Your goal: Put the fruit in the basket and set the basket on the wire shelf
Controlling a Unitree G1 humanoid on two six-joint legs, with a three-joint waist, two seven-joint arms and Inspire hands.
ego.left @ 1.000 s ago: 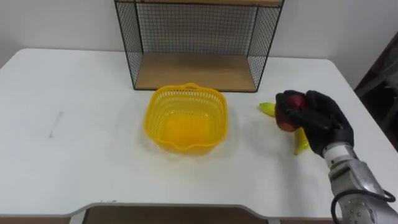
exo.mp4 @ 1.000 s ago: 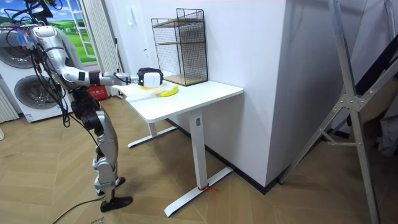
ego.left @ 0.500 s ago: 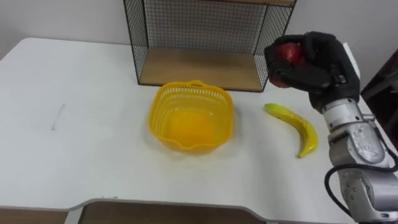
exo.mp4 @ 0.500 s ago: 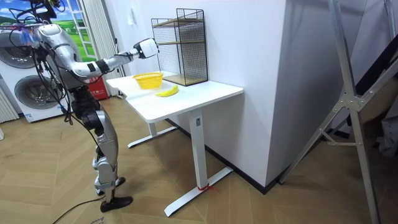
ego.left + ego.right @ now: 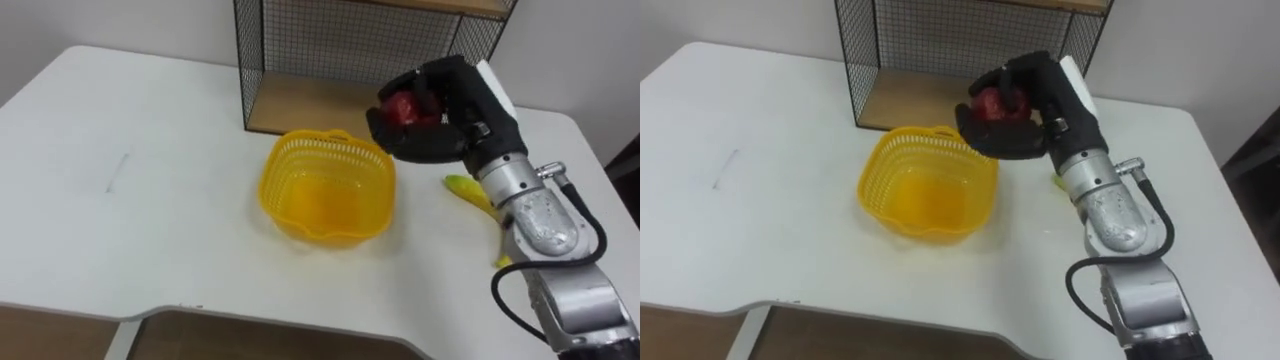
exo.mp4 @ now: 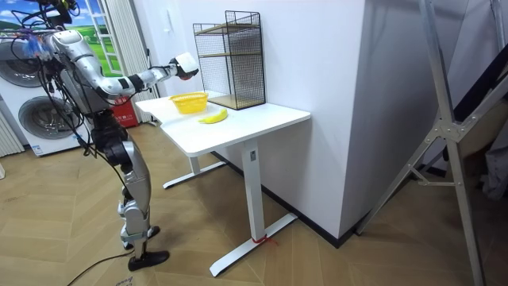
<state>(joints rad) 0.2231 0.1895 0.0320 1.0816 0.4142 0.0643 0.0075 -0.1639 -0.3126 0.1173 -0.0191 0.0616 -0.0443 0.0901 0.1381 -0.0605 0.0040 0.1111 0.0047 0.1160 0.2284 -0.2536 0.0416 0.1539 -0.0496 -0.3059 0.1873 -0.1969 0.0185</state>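
Status: early stage. The yellow basket (image 5: 335, 230) stands upright on the white table (image 5: 150, 200), mouth up and empty. No fruit is in it yet.

Right hand (image 5: 440, 110): fingers and thumb curl round a red apple (image 5: 403, 107), gripping it firmly. The hand hangs in the air just beside and above the basket's far right rim, in front of the wire shelf (image 5: 330, 40). In the room view the robot stands at the table's end with this arm stretched out over the top.

Outstanding, by my assessment: release the apple into the basket, fetch the banana (image 5: 462, 186), then lift the basket onto the shelf.

Orientation: the apple is round, with no long axis to report; which way its stem points cannot be told. The banana lies flat on the table to the right of the basket, partly behind the forearm. Its long axis runs diagonally, one tip towards the basket and the other towards the near right edge. The basket is roughly as wide as it is deep. The shelf's open face is turned towards the robot.
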